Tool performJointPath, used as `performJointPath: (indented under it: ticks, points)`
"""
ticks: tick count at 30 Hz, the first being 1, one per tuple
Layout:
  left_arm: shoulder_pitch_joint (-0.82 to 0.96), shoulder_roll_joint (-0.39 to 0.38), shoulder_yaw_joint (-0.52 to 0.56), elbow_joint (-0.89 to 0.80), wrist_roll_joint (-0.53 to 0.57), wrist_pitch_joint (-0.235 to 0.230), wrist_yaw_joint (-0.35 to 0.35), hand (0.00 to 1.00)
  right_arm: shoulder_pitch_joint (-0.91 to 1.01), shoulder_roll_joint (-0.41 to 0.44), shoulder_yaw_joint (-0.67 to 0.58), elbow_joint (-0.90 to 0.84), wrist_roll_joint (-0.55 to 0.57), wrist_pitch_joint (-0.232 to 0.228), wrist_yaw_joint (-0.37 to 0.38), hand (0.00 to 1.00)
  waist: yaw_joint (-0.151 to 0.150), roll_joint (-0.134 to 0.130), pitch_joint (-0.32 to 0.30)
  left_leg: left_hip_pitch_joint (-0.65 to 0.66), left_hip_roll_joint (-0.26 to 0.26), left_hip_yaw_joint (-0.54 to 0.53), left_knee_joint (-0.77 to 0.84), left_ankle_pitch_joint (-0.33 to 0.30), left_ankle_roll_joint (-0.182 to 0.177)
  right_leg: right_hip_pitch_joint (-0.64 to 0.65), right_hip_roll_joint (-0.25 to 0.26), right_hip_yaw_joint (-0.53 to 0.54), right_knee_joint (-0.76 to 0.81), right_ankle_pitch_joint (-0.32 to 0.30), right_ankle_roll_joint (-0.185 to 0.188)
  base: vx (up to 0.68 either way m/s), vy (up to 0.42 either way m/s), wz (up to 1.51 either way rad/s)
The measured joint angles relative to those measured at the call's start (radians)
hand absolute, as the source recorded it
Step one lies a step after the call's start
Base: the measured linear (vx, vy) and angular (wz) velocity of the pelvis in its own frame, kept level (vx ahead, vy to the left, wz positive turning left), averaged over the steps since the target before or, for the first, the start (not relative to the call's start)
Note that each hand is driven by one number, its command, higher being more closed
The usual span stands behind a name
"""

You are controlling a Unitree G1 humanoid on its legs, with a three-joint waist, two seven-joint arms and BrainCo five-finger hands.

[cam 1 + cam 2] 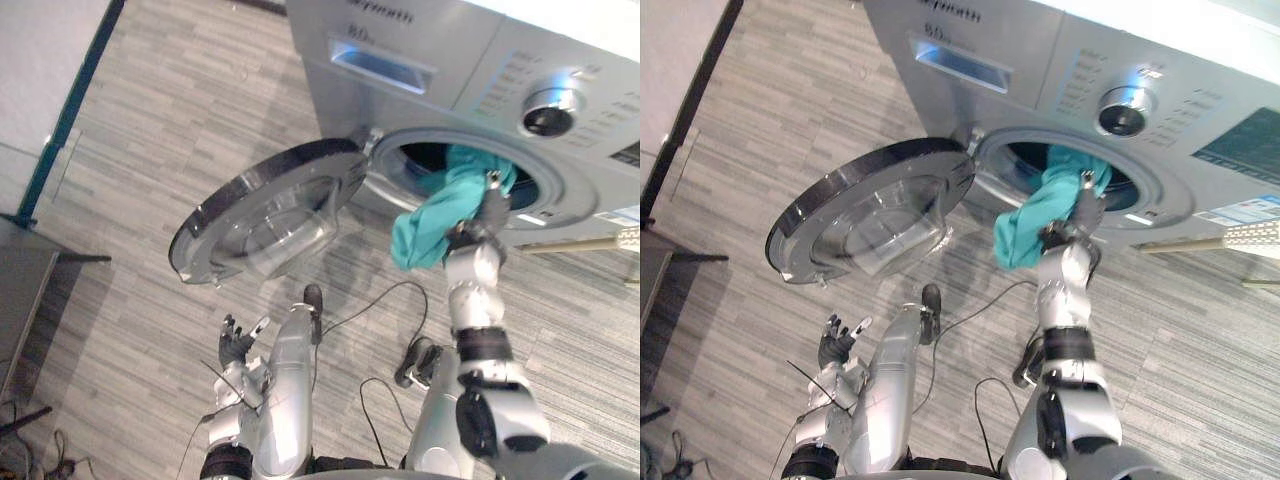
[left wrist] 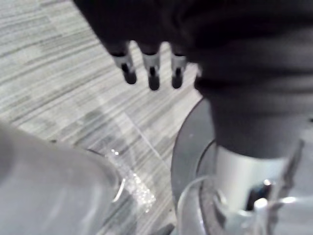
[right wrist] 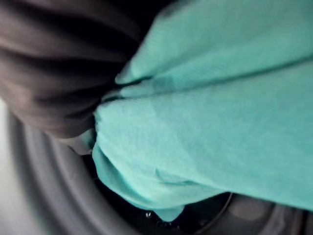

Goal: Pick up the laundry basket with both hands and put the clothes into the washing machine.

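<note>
The teal cloth [image 1: 432,222] lies half inside the washing machine [image 1: 430,50], with its lower end hanging over the rim. The right hand [image 1: 488,212] is against its right side at the mouth, gripping the cloth. The left hand [image 1: 236,345] hangs low and well apart, open and empty, below the door [image 1: 270,205].

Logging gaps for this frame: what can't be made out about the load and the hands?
1. How the right hand holds the teal garment: the cloth covers it in the right wrist view.
2. What the drum holds: it is dark inside, and the garment blocks the opening in the eye views.
3. The white latticed object in the eye views: cut off by the right edge; possibly the basket.
</note>
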Motion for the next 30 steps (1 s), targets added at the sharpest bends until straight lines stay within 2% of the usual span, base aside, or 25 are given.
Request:
performJointPath:
  ticks: [4, 5, 8, 10, 13, 17, 19, 20, 21, 22, 23, 28, 29, 30]
  points:
    - [-0.030, -0.001, -0.003, -0.046, -0.032, -0.009, 0.000, 0.00, -0.151, -0.109, -0.045, 0.123, 0.064, 0.004, -0.018, 1.00, 0.008, 0.020, 0.021, -0.105, -0.011, -0.012, 0.017, 0.015, 0.005, -0.091, -0.015, -0.012, 0.025, 0.000, 0.000, 0.00, 0.026, 0.13]
    - [-0.043, -0.001, -0.008, -0.075, -0.052, -0.010, 0.000, 0.00, -0.210, -0.177, -0.059, 0.188, 0.107, 0.005, -0.020, 1.00, 0.023, 0.026, 0.032, -0.152, -0.014, -0.009, 0.020, 0.025, 0.010, -0.139, -0.026, -0.015, 0.037, 0.000, 0.000, 0.01, 0.024, 0.09]
    - [-0.046, 0.000, -0.012, -0.117, -0.073, -0.012, 0.001, 0.00, -0.275, -0.243, -0.061, 0.258, 0.156, 0.008, -0.023, 1.00, 0.033, 0.031, 0.045, -0.201, -0.017, -0.010, 0.024, 0.032, 0.012, -0.183, -0.034, -0.019, 0.049, 0.000, 0.000, 0.01, 0.013, 0.09]
    - [-0.046, -0.001, -0.031, -0.164, -0.085, -0.012, 0.001, 0.00, -0.353, -0.338, -0.031, 0.349, 0.218, 0.018, -0.045, 1.00, 0.043, 0.035, 0.050, -0.247, -0.028, -0.009, 0.020, 0.049, 0.019, -0.230, -0.056, -0.030, 0.061, 0.000, 0.000, 0.03, 0.000, 0.19]
    - [-0.043, -0.002, -0.041, -0.234, -0.091, -0.012, 0.000, 0.00, -0.435, -0.443, 0.010, 0.393, 0.282, 0.028, -0.068, 1.00, 0.053, 0.042, 0.054, -0.299, -0.030, -0.002, 0.014, 0.065, 0.031, -0.267, -0.065, -0.049, 0.064, 0.000, 0.000, 0.01, 0.003, 0.18]
    - [-0.031, -0.003, -0.042, -0.351, -0.136, -0.016, 0.000, 0.00, -0.598, -0.597, 0.076, 0.384, 0.361, 0.027, -0.105, 1.00, 0.058, 0.052, 0.059, -0.372, -0.035, 0.000, 0.018, 0.080, 0.046, -0.329, -0.080, -0.064, 0.082, 0.000, 0.000, -0.01, 0.017, 0.13]
    - [-0.013, -0.006, -0.047, -0.401, -0.145, -0.033, 0.002, 0.00, -0.666, -0.666, 0.101, 0.300, 0.379, 0.024, -0.114, 1.00, 0.067, 0.052, 0.059, -0.395, -0.034, 0.001, 0.021, 0.082, 0.049, -0.353, -0.081, -0.063, 0.087, 0.000, 0.000, -0.01, 0.012, -0.02]
    - [-0.003, -0.009, -0.057, -0.414, -0.148, -0.034, 0.013, 0.00, -0.723, -0.700, 0.133, 0.227, 0.393, -0.006, -0.126, 1.00, 0.068, 0.052, 0.059, -0.404, -0.030, 0.003, 0.024, 0.082, 0.049, -0.363, -0.078, -0.061, 0.087, 0.001, -0.001, -0.01, 0.016, -0.07]
    - [-0.002, -0.009, -0.060, -0.414, -0.149, -0.033, 0.015, 0.00, -0.729, -0.704, 0.146, 0.225, 0.394, -0.022, -0.123, 1.00, 0.068, 0.052, 0.059, -0.405, -0.029, 0.003, 0.025, 0.082, 0.049, -0.364, -0.077, -0.061, 0.086, 0.001, -0.001, -0.01, 0.020, -0.11]
    - [0.009, -0.010, -0.079, -0.418, -0.149, -0.034, 0.019, 0.00, -0.732, -0.714, 0.174, 0.219, 0.392, -0.067, -0.114, 1.00, 0.068, 0.052, 0.059, -0.416, -0.024, 0.004, 0.029, 0.082, 0.049, -0.375, -0.072, -0.058, 0.086, 0.003, -0.004, -0.02, 0.013, -0.25]
    - [0.026, -0.015, -0.103, -0.419, -0.149, -0.034, 0.019, 0.00, -0.774, -0.715, 0.216, 0.218, 0.397, -0.068, -0.145, 1.00, 0.067, 0.052, 0.059, -0.433, -0.005, 0.007, 0.041, 0.082, 0.050, -0.391, -0.056, -0.057, 0.084, 0.010, -0.014, -0.02, 0.013, -0.27]
    - [0.048, -0.015, -0.159, -0.412, -0.148, -0.033, 0.017, 0.00, -0.826, -0.714, 0.345, 0.219, 0.390, -0.106, -0.178, 1.00, 0.069, 0.048, 0.062, -0.447, 0.035, 0.008, 0.058, 0.081, 0.051, -0.410, -0.027, -0.060, 0.090, 0.018, -0.029, -0.04, -0.012, -0.25]
    - [0.057, -0.015, -0.156, -0.419, -0.148, -0.038, 0.017, 0.00, -0.831, -0.713, 0.364, 0.219, 0.376, -0.112, -0.194, 0.00, 0.069, 0.045, 0.063, -0.447, 0.042, 0.009, 0.060, 0.081, 0.051, -0.413, -0.025, -0.065, 0.097, 0.018, -0.030, -0.03, -0.037, -0.10]
    - [0.074, -0.015, -0.155, -0.430, -0.147, -0.042, 0.017, 0.00, -0.831, -0.712, 0.375, 0.223, 0.359, -0.119, -0.212, 0.00, 0.069, 0.042, 0.065, -0.447, 0.048, 0.009, 0.066, 0.081, 0.051, -0.413, -0.025, -0.069, 0.104, 0.019, -0.030, -0.03, -0.051, -0.08]
